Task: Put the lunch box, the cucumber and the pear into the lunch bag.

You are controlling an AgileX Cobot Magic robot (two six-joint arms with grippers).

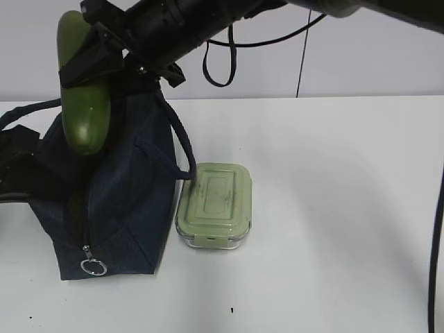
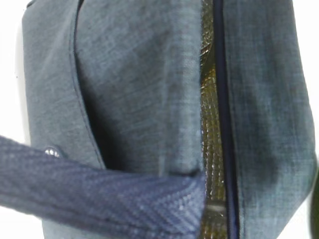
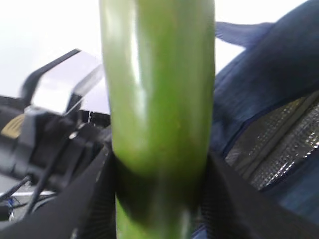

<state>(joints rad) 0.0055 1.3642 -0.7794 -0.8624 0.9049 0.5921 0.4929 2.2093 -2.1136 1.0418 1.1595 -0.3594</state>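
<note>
Wall: a plain pale grey wall (image 1: 361, 62) is seen behind the table, with black cables (image 1: 229, 55) hanging in front of it.
Table: a white tabletop (image 1: 333, 222) fills the exterior view; a few small dark specks are seen near its front edge.
Lunch bag: the dark navy lunch bag (image 1: 118, 201) is stood on the left part of the table, its zipper ring (image 1: 93, 266) low at the front; silver lining is seen through the open slit in both wrist views.
Right arm: the black right arm (image 1: 180, 28) is reached across from the upper right to above the bag.
Cucumber: the dark green cucumber (image 1: 83, 90) is held upright over the bag's left side, its lower end at the bag's top.
Lunch box: the lunch box (image 1: 214, 205) with its sage-green lid is set flat on the table, just beside the bag's right side, under a loop handle (image 1: 177, 139).
Right gripper: the right gripper (image 3: 159, 194) is clamped around the cucumber.
Left gripper: the left gripper is partly seen at the left edge of the exterior view; it is closed. A bag strap crosses its camera's view.
</note>
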